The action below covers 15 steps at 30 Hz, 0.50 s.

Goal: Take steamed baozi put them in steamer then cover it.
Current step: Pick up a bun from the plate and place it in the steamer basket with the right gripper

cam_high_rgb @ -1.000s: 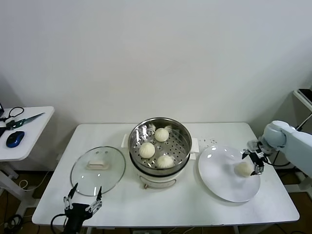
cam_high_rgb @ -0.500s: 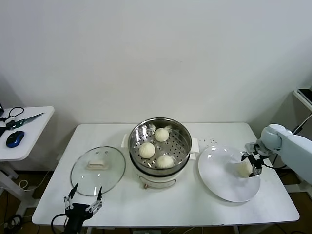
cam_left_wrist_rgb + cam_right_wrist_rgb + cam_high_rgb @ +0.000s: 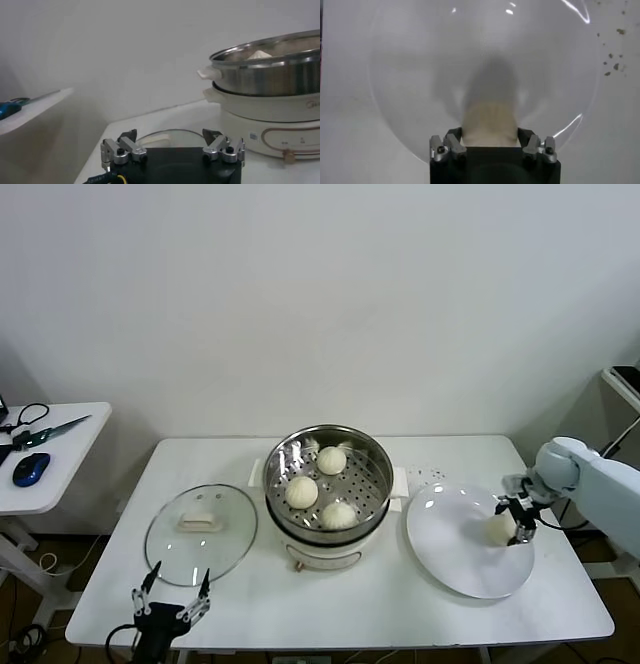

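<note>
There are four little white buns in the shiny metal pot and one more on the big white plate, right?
Not quite. The head view shows three small cream-white buns inside the shiny round steel steamer, not four. One more bun does sit on the big white plate, between the fingers of the right gripper.

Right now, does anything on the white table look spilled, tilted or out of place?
Nothing stands out. Small dark specks lie on the white table beside the flat white plate; what they are cannot be told.
</note>
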### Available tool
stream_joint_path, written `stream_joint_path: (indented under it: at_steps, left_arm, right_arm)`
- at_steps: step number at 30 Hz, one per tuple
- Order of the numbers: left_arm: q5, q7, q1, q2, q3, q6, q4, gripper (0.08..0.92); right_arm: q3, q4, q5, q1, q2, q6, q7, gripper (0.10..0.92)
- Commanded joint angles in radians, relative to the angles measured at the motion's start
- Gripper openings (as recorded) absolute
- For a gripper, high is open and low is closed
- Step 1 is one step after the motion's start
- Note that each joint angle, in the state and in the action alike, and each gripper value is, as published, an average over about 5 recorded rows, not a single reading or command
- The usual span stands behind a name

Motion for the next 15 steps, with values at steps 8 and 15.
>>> stream_joint_path:
  at_steps: [8,15]
  left_arm:
    - [-0.007,0.000,-0.014,0.000,0.040,-0.008,-0.007,0.823]
    - [-0.009,0.000,-0.016,0.007,0.072,-0.016,-0.006,0.823]
  right_arm:
    - [-0.547,0.115,0.578,0.680,0.146,-0.149,0.044,0.713]
    - [-0.746,0.162,0.872,0.897,0.328,-0.207,0.083,0.712]
